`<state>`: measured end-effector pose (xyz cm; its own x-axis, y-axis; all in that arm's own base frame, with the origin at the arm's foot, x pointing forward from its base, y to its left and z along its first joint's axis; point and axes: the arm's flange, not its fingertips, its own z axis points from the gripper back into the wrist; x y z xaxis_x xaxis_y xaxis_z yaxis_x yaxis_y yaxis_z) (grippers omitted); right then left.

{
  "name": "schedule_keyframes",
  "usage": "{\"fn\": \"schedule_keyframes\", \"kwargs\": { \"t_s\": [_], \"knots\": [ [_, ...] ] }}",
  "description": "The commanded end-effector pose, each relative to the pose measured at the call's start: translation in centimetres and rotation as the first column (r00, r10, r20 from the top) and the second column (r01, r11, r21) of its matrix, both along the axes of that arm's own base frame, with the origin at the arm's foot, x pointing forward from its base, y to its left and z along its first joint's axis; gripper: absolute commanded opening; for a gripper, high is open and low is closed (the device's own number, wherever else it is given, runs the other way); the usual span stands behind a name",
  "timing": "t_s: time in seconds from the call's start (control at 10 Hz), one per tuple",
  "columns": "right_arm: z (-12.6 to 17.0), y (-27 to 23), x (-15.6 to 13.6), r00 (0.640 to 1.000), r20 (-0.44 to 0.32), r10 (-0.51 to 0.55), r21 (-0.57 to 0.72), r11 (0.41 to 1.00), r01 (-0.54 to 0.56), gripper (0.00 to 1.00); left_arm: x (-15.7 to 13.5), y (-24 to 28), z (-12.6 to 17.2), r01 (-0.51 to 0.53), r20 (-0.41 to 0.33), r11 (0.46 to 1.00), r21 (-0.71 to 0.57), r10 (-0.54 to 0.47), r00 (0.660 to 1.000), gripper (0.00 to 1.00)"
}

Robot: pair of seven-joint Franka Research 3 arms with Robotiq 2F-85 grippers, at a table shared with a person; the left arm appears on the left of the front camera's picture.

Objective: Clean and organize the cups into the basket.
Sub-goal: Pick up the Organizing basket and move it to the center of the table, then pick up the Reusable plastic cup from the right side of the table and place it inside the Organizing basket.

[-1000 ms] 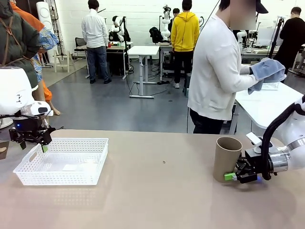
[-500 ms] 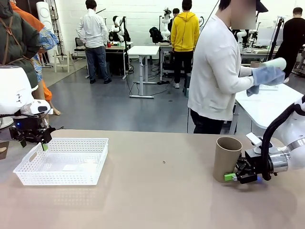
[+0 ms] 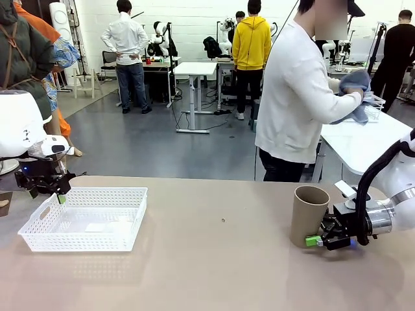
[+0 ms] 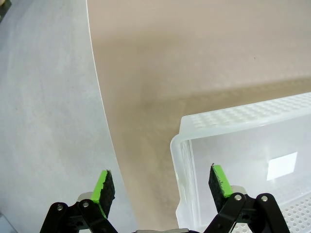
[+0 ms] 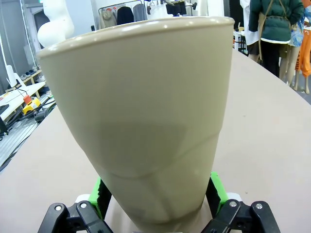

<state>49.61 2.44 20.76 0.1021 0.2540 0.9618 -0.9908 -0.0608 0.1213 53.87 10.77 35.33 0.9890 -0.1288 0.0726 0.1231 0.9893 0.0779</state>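
The right pincer (image 3: pixel 315 239) has its jaws spread wide around the foot of the cup (image 3: pixel 308 214), low at the table (image 3: pixel 214 265). In its wrist view the right pincer (image 5: pixel 158 191) has a green pad (image 5: pixel 216 188) just beside each side of the cup's (image 5: pixel 146 111) narrow base. Whether the pads press on the wall or stand a hair off it I cannot tell. The cup stands upright on the table's right side, mouth up, well apart from the basket (image 3: pixel 84 241).

The left pincer (image 3: pixel 45 196) hangs with its jaws equally wide and holds nothing. In its wrist view the left pincer (image 4: pixel 163 182) straddles a corner of the basket (image 4: pixel 233 119). One finger (image 4: pixel 219 180) is over the inside and the other is outside, past the table's (image 4: pixel 184 58) curved edge and over grey floor.

The cup is a tall tapered tumbler without a handle, matte tan, with a smooth wall and a thin rounded rim. The basket is shallow, rectangular, of white plastic, with lattice sides pierced by small holes, a rolled rim, rounded corners and a handle cutout in its left end. It sits on the table's left side with nothing in it. The tabletop is plain, smooth and beige-brown. Beyond the far edge a person (image 3: pixel 295 97) in a white top holds a crumpled blue-grey cloth (image 3: pixel 354 83).
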Motion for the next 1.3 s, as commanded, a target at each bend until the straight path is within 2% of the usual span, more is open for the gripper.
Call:
{"fn": "schedule_keyframes", "kwargs": {
  "t_s": [0.0,0.1,0.2,0.3,0.4,0.5,0.6,0.7,0.8,0.9,1.0,1.1,1.2],
  "knots": [
    [-0.21,-0.11,0.11,1.0,0.018,0.016,0.002,1.0,-0.016,1.0,0.38,0.53,-0.49,0.025,-0.004,1.0,-0.009,-0.026,1.0,1.0],
    [-0.2,-0.12,0.05,1.0,0.018,0.024,0.003,1.0,-0.024,1.0,0.4,0.48,-0.48,0.03,-0.013,0.999,-0.02,-0.03,0.999,1.0],
    [-0.15,-0.22,-0.02,0.999,0.026,0.047,0.015,0.999,-0.047,0.44,0.36,0.45,-0.43,0.046,-0.018,0.998,-0.031,-0.046,0.999,0.4],
    [-0.15,-0.28,0.0,0.998,0.021,0.051,0.018,0.999,-0.051,0.42,0.34,0.41,-0.32,0.045,-0.021,0.998,-0.033,-0.046,0.999,0.4],
    [-0.12,-0.31,0.03,0.999,0.021,0.048,0.022,0.999,-0.049,0.0,0.33,0.38,-0.19,0.045,-0.023,0.998,-0.036,-0.046,0.999,0.0],
    [-0.15,-0.32,0.06,0.999,0.017,0.044,0.023,0.999,-0.044,0.0,0.28,0.4,-0.13,0.046,-0.025,0.998,-0.035,-0.047,0.999,0.38],
    [-0.1,-0.33,0.06,0.999,0.015,0.045,0.023,0.999,-0.045,0.0,0.3,0.39,-0.14,0.041,-0.031,0.999,-0.033,-0.042,0.999,0.0],
    [-0.08,-0.34,0.08,0.999,0.015,0.045,0.022,0.999,-0.045,0.21,0.33,0.39,-0.14,0.04,-0.033,0.999,-0.032,-0.041,0.999,0.0],
    [-0.1,-0.34,0.12,0.999,0.014,0.044,0.02,0.999,-0.045,0.21,0.33,0.36,-0.1,0.037,-0.035,0.999,-0.032,-0.038,0.999,0.0],
    [-0.11,-0.29,0.1,0.999,0.013,0.048,0.019,0.999,-0.048,0.0,0.26,0.35,0.02,0.04,-0.033,0.999,-0.029,-0.041,0.999,0.0],
    [-0.14,-0.28,0.11,0.999,0.012,0.048,0.018,0.999,-0.049,0.21,0.22,0.34,0.05,0.041,-0.033,0.999,-0.026,-0.042,0.999,0.0],
    [-0.16,-0.28,0.12,0.999,0.011,0.048,0.017,0.999,-0.048,0.0,0.23,0.33,0.05,0.04,-0.036,0.999,-0.025,-0.041,0.998,0.0],
    [-0.16,-0.27,0.11,0.999,0.011,0.049,0.017,0.999,-0.049,0.0,0.27,0.27,0.03,0.038,-0.042,0.999,-0.024,-0.038,0.998,0.0]
  ]
}}
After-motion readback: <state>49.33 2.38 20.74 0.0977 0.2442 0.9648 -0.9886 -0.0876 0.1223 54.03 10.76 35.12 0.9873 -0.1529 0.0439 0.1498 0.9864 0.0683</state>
